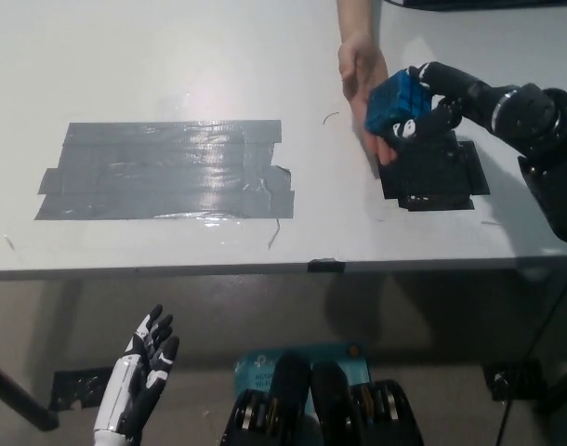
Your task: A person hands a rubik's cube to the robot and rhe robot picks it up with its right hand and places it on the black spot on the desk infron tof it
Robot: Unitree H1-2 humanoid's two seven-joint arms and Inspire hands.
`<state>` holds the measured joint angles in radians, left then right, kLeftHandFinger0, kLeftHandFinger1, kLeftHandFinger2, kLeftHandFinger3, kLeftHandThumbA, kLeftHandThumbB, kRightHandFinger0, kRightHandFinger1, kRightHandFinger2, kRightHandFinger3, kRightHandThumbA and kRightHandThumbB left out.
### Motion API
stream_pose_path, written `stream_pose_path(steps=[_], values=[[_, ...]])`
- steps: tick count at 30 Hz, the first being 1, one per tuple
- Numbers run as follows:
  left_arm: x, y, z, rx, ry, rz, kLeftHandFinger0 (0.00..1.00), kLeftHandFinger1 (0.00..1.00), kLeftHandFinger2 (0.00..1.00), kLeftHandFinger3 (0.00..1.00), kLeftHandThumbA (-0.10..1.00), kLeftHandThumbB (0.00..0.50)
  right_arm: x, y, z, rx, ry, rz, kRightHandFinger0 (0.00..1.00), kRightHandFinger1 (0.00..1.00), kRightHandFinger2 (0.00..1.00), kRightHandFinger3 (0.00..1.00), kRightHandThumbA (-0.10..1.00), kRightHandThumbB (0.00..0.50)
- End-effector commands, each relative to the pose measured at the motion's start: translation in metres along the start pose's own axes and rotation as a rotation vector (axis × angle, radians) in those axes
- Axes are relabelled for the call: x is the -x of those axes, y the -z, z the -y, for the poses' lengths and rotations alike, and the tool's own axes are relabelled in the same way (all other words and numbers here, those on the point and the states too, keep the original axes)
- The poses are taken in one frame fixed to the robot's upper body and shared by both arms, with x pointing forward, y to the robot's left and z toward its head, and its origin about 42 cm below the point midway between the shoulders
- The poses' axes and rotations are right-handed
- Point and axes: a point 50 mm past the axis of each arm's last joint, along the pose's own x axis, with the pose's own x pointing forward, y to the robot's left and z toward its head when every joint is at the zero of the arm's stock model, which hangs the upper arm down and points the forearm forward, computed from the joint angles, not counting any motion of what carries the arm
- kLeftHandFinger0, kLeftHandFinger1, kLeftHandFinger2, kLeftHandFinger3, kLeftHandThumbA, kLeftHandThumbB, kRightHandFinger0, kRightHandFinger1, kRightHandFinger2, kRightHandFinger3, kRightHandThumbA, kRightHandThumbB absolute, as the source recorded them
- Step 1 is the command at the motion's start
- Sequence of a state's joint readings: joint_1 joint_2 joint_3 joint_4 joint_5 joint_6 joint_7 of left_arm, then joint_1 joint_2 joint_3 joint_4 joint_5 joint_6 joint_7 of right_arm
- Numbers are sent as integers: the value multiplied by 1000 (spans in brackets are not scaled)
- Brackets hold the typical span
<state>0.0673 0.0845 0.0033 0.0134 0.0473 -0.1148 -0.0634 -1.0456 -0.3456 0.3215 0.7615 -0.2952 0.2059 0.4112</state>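
White counter across the upper two thirds of the frame, front edge running left to right just below the middle, grey floor beneath. No containers anywhere in view.

One wide patch of grey tape left of centre, strips overlapping, glossy, a loose end curling off at its lower right. One black spot, a rough square of black tape, at the right of the counter.

One rubik's cube, blue faces showing, in the upper right of the frame, above and just left of the black spot's upper left corner, raised off the counter. Pinched by the black right robot hand, fingers curled over the top and the lower right side of the cube. One person's hand coming down from the top edge, palm against the cube's left side, fingertips showing below it.

White left robot hand at lower left, below the counter edge, fingers spread, holding nothing.
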Motion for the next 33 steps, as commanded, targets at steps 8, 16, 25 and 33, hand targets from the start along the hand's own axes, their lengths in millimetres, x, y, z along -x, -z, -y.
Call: stream_pose_path(steps=[8, 16, 25, 33], values=[[5, -1, -1, -6, 14, 17, 922, 991, 1000, 1000, 761, 34, 13, -11, 36, -54, 252, 154, 343, 737, 1000, 1000, -100, 147], [3, 0, -3, -22, 16, 25, 914, 985, 1000, 1000, 769, 33, 20, 5, 40, -48, 281, 114, 337, 726, 999, 1000, -100, 161], [-4, -5, 0, -23, 18, 33, 922, 981, 1000, 1000, 776, 9, 11, 19, 20, -29, 233, 64, 254, 633, 908, 1000, -100, 188], [-7, -6, 1, -21, 29, 46, 905, 975, 1000, 1000, 766, 1, 4, 34, -9, 14, 190, 26, 270, 660, 889, 937, -100, 201]])
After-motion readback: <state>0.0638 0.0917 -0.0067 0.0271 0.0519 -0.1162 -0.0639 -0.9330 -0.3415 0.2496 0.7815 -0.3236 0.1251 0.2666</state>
